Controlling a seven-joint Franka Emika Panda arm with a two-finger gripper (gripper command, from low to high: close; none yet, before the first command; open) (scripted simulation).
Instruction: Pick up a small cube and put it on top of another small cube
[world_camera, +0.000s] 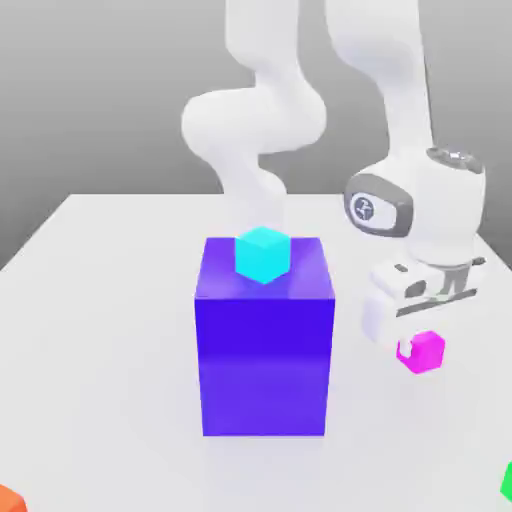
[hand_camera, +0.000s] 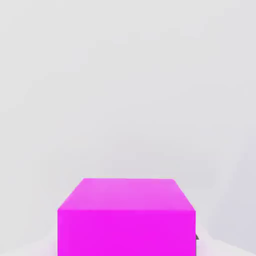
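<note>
From my end, ext view: white tabletop (world_camera: 100, 330), matte and evenly lit, its far edge meeting a plain grey backdrop (world_camera: 110, 90) w/ no seams or fixtures I can make out. Big purple-blue block (world_camera: 264, 345) stands upright near the middle of the surface, glossy faces, faint reflection/shadow at its base. Small cyan cube (world_camera: 263, 253) sits on the block's top face, near the middle. The white arm (world_camera: 300, 110) loops up behind the block & comes down on the ext view's right; gripper (world_camera: 420, 340) hangs there, well to the right of the block and lower than its top. Small magenta cube (world_camera: 421, 352) is right under the hand, tucked between the fingers, so I read the claw as clamped on it; whether the cube is touching the table or just off it I can't tell. Orange piece (world_camera: 8, 498) at the ext view's bottom left corner, green piece (world_camera: 506, 482) at the bottom right edge, both cut off by the frame. Hand cam: magenta cube (hand_camera: 125, 215) close up, top face & one side visible, pale uniform table surface (hand_camera: 125, 75) beyond it
</note>
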